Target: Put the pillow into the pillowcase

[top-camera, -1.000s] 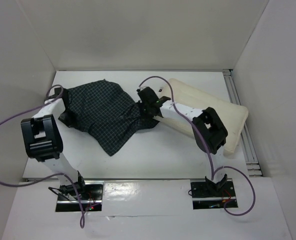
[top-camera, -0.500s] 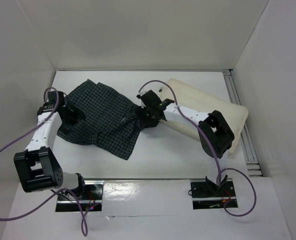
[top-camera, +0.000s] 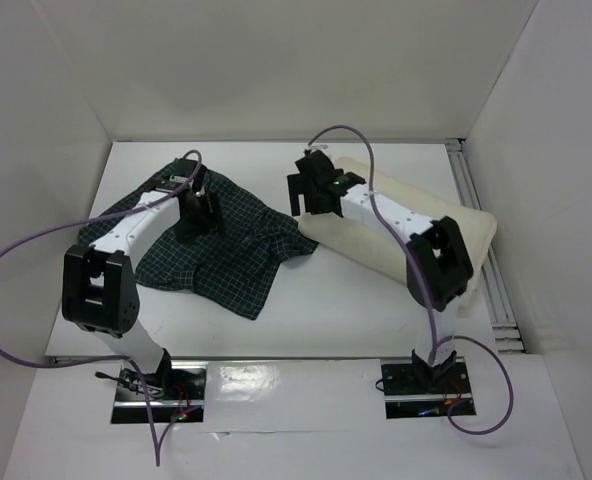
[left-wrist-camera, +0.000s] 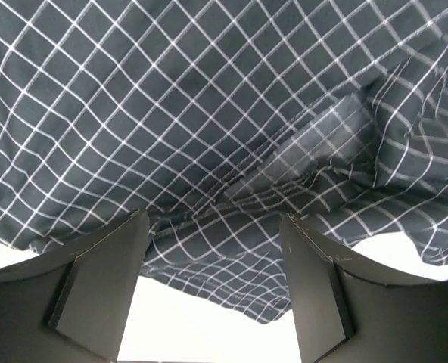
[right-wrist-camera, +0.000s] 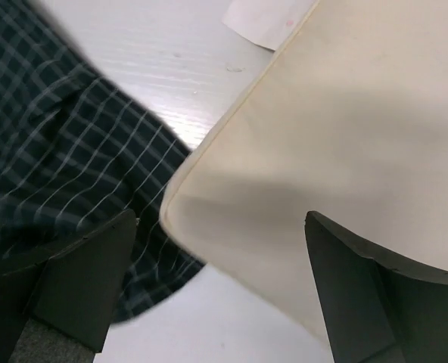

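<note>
The pillowcase (top-camera: 231, 245), dark with a fine white check, lies rumpled on the table's left half. Over its far part hangs my left gripper (top-camera: 198, 214), open. In the left wrist view the pillowcase (left-wrist-camera: 209, 113) fills the frame, and my left gripper (left-wrist-camera: 213, 219) has nothing between its fingers. The cream pillow (top-camera: 376, 248) lies slanted at the right, its left corner touching the pillowcase's edge. My right gripper (top-camera: 309, 193) hovers open over that corner. In the right wrist view my right gripper (right-wrist-camera: 220, 221) straddles the pillow (right-wrist-camera: 345, 128) corner, with the pillowcase (right-wrist-camera: 57, 151) at its left.
White walls close in the table on the left, back and right. An aluminium rail (top-camera: 488, 270) runs along the right edge beside the pillow. Purple cables (top-camera: 36, 245) loop from both arms. A pale slip (right-wrist-camera: 258, 15) lies on the table past the pillow corner.
Both grippers opened and let go of the pillowcase, which dropped onto the table. The left arm swung in over the cloth's far part. The right gripper drew back over the pillow's corner.
</note>
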Robot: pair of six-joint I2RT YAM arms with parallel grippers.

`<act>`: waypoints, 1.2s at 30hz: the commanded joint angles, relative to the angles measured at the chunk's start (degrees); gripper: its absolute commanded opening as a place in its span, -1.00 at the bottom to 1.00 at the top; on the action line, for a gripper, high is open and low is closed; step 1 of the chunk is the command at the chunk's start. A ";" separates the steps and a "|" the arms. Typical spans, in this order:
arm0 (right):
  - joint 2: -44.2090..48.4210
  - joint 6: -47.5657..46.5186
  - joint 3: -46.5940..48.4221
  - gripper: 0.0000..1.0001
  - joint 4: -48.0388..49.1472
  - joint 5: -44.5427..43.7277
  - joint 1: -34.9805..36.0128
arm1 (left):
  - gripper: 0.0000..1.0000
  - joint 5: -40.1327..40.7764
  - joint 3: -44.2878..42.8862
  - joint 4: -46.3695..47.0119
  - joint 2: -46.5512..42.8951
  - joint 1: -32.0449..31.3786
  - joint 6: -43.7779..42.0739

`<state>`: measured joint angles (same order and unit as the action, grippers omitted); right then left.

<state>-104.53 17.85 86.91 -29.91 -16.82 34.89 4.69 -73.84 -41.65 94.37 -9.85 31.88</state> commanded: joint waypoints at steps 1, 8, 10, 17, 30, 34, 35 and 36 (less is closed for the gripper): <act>-9.01 2.37 4.31 0.99 -3.40 -3.32 -0.44 | 0.65 1.82 -3.22 -2.30 -0.94 -0.61 -0.77; -11.41 1.84 3.03 -1.00 0.11 1.34 -4.40 | 0.65 1.82 -4.99 -4.49 0.73 -4.12 -3.40; -3.78 0.96 -0.59 -1.00 3.88 2.75 -6.14 | 0.65 0.50 -4.99 -5.02 1.25 -5.53 -4.54; 18.56 -1.15 -7.99 -1.00 6.98 11.45 -9.32 | 0.29 1.53 0.09 -5.02 -3.21 -13.26 -2.10; 26.40 -0.70 -8.43 -1.00 2.32 11.98 -9.85 | 0.85 -0.92 10.12 7.27 -0.16 -23.38 6.35; 27.62 -1.32 -7.90 -1.00 1.70 10.76 -10.37 | 0.56 0.93 9.42 10.00 5.47 -23.38 7.06; 27.63 -1.32 -7.90 -1.00 1.70 10.75 -10.37 | 0.45 0.94 8.72 10.01 6.35 -23.38 7.06; 27.63 -1.32 -7.38 -1.00 1.09 10.75 -10.98 | 0.31 0.94 8.19 10.01 7.75 -23.38 7.06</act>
<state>-79.42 17.06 77.97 -29.65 -5.13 24.58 3.60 -63.53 -33.98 99.72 -33.43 38.00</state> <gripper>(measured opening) 0.023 0.686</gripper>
